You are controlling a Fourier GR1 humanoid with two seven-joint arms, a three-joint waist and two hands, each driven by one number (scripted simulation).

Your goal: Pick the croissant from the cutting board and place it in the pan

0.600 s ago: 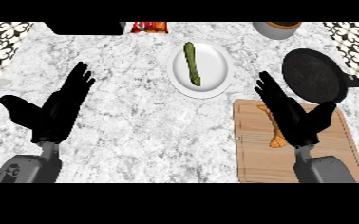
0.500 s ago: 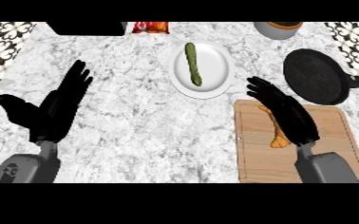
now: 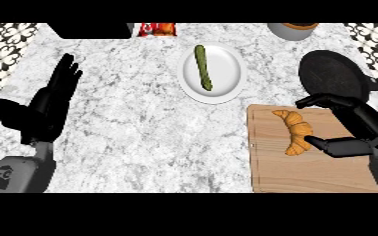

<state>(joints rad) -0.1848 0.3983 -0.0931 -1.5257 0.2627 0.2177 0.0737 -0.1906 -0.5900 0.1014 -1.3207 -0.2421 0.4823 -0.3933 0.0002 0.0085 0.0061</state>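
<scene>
Starting at nine o'clock, we found our left hand (image 3: 46,102) a little further left and up than in both earlier views — open, fingers straight and pointing up the worktop (image 3: 125,130), resting near the left edge and touching nothing. It had no part in the job so far, as we judged it.

Toward the centre and a little to twelve o'clock, the white plate (image 3: 221,92) carried its green vegetable (image 3: 203,74), unmoved across all the views.

The change lay at three to four o'clock. A moment earlier our right hand (image 3: 347,125) had lain flat over the cutting board (image 3: 310,170), fingers stretched up and covering most of the croissant (image 3: 294,129). Now it had swung out to the board's right side and turned, so the croissant showed whole, lying on the upper middle of the board. The fingers (image 3: 317,100) curled round above the croissant's top end and the thumb reached in beside its lower end — the hand bracketed the pastry, spread wide and not yet closed on it. We could not tell whether the thumb tip already touched.

We took this as the shift from reaching to shaping the grasp; closing and lifting were not yet done. The black pan (image 3: 332,75) waited at two o'clock, just beyond the board's far corner.
</scene>
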